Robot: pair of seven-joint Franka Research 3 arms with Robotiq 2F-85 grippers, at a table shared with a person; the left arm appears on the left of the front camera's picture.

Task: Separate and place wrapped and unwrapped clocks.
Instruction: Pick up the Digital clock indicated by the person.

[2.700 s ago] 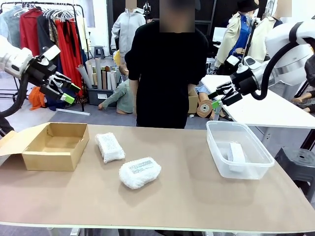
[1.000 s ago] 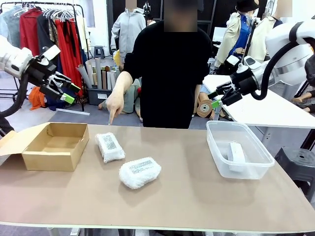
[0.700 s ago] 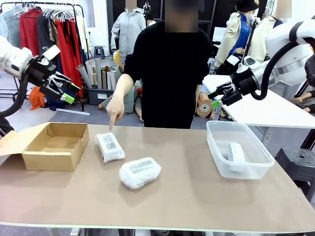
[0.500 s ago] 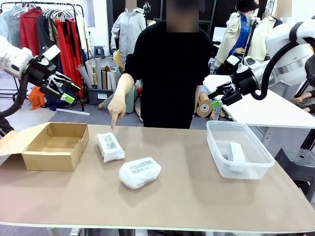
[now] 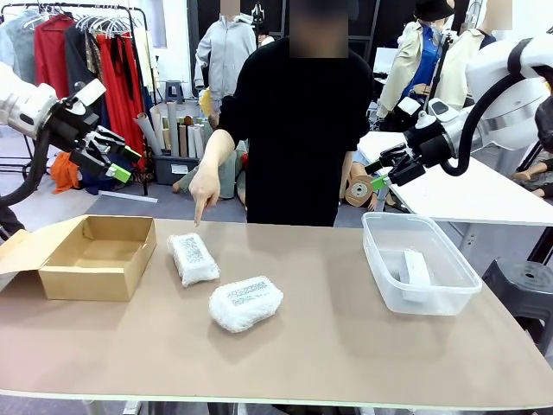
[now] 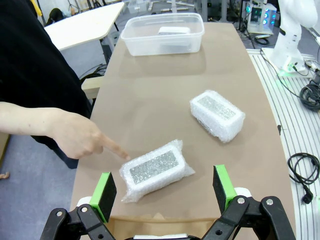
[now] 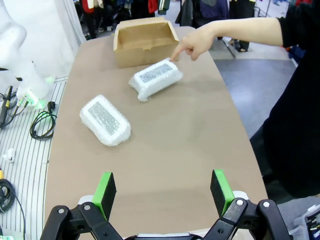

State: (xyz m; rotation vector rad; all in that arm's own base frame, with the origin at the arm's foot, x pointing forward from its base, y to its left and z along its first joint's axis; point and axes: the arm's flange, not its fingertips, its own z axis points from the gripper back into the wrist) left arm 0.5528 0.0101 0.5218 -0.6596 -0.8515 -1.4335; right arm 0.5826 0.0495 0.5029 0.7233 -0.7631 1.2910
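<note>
Your left tool (image 6: 164, 190) hangs jaws apart; the wrapped clock (image 6: 155, 170) the person's hand (image 6: 75, 137) points at lies straight ahead of it on the bench (image 6: 150, 85) — soft, springy, probably light; grip across its narrow width.

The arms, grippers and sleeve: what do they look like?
Left arm and right arm are white, each with a black cable near the wrist. The left gripper and right gripper are black, with two fingers tipped by green pads. The person's black sleeve ends near the elbow.
</note>
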